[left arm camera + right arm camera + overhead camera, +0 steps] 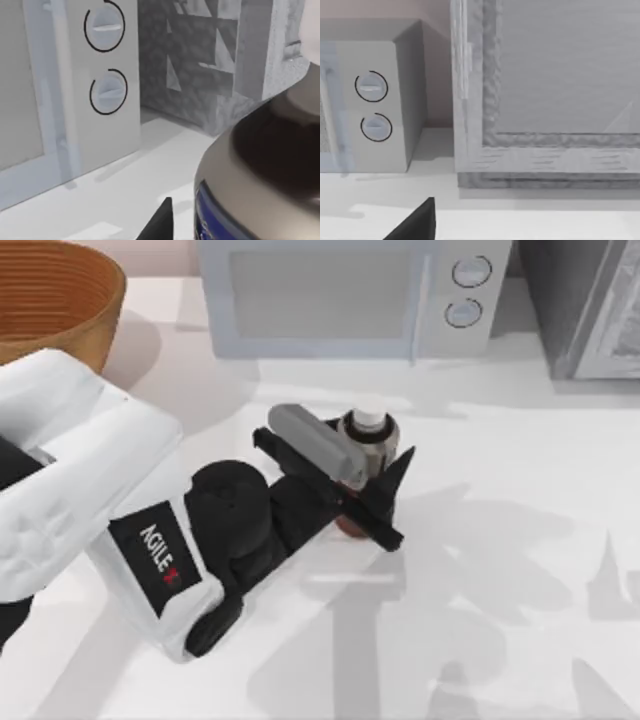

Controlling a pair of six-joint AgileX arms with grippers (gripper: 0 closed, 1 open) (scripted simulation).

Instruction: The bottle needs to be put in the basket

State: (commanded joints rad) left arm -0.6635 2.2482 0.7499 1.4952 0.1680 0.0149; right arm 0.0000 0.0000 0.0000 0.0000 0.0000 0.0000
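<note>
Top view: left hand (368, 475) brackets the bottle (365, 440) mid-desk (520, 540), before the microwave (340, 295), fingers apparently not yet closed; a square, level grip should precede lifting toward the basket (50, 300), far-left corner.

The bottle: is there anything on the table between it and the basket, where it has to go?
Only the left arm itself lies along that line. The bottle stands near the middle, with the left pincer around it. The basket sits at the far left corner. The table between them bears nothing else; the microwave stands behind.
</note>
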